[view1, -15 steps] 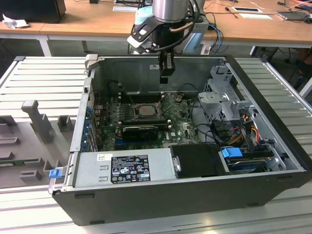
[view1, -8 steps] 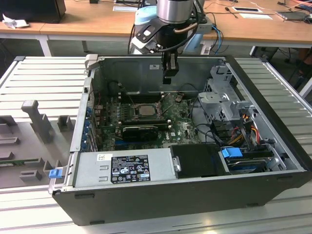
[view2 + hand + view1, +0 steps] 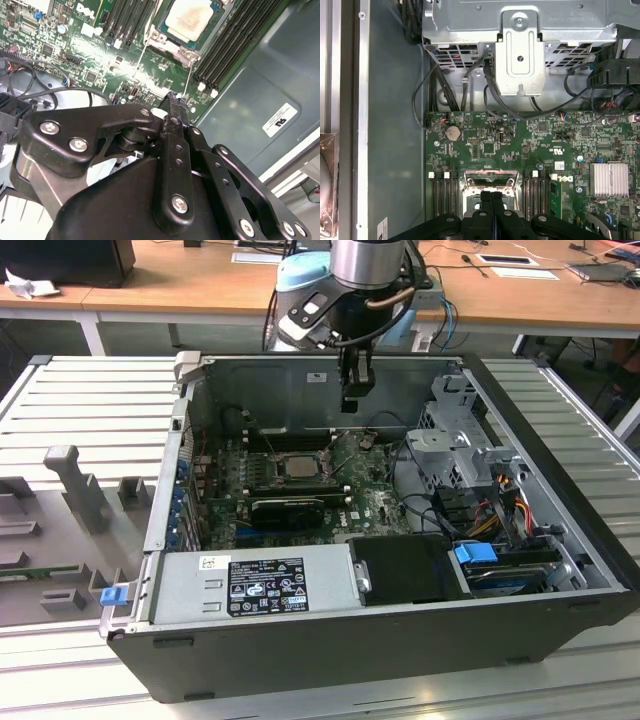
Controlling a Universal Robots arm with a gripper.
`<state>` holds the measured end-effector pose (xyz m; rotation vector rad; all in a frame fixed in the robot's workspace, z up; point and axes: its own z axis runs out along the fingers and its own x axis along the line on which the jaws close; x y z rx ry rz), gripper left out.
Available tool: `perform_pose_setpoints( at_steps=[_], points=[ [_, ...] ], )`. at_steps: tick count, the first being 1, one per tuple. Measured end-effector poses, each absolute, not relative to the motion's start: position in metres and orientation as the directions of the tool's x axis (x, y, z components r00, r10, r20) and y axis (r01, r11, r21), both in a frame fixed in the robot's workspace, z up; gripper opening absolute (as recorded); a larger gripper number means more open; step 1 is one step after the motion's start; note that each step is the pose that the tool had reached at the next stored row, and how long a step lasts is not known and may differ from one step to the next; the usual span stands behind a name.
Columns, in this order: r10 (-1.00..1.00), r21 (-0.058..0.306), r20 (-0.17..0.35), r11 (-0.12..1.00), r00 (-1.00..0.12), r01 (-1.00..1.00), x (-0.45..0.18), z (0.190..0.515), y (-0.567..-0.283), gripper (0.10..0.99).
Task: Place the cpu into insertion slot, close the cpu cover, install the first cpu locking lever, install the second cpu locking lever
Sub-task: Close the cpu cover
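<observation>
Exterior view: gripper [image 3: 352, 400] hangs over the motherboard [image 3: 375, 502], near the board edge that meets the case wall [image 3: 290, 390], and is clear of the board surface. In both wrist views the fingers [image 3: 172, 135] are pressed together w/ nothing btw them.

Cpu [image 3: 189, 17] lies flat in the insertion slot [image 3: 161, 36], approx mid-board, pale metal top facing up. Cpu cover [image 3: 470, 186] shows as a dull metal frame round the slot. Can't tell if it's fully down or latched, as the gripper hides the slot's middle in the first wrist view.

Two thin wire levers [image 3: 142, 60] run out from the slot's rim across the board toward the fingertips. Tips are near one lever's end, but contact can't be made out.

Black memory sockets [image 3: 227, 42] flank the slot on the board. A silver finned block [image 3: 609, 179] stands on another part of the board. Metal drive cage [image 3: 520, 60] is off the board's edge, w/ black cables [image 3: 492, 95] trailing from it onto the board.
</observation>
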<state>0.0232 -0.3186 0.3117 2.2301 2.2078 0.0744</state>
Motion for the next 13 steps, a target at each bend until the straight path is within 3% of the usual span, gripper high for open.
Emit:
perform_pose_setpoints(
  at_steps=[13],
  points=[
    [0.999,0.035,0.031,-0.01,0.009,0.999,0.03,0.299,-0.319,0.106]
  ],
)
